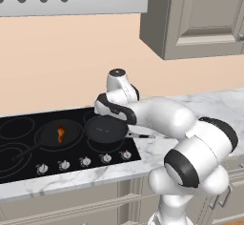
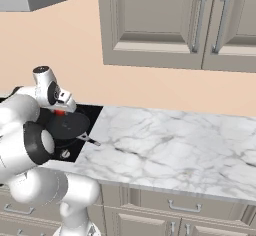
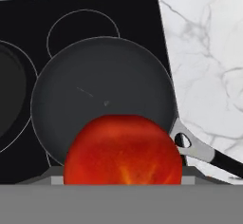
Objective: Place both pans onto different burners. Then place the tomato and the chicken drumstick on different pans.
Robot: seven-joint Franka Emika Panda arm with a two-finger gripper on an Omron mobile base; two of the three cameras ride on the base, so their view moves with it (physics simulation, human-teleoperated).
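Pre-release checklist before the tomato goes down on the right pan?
1. Tomato in the gripper: ok, it sits right at the hand camera.
2. Empty pan below the tomato: ok.
3. That pan sits on the cooktop: ok; exact burner ring cannot tell.
4. Chicken drumstick in the other pan: ok.
5. Height above the pan: cannot tell.
6. Pan handle overhangs the marble counter: ok, clear of the drop.

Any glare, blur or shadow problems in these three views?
Hand view: the tomato looms large and soft-edged, hiding the near rim of the empty pan. Left base view: flat, even light, no glare on the cooktop; the drumstick reads clearly. Right base view: the arm covers most of the cooktop.
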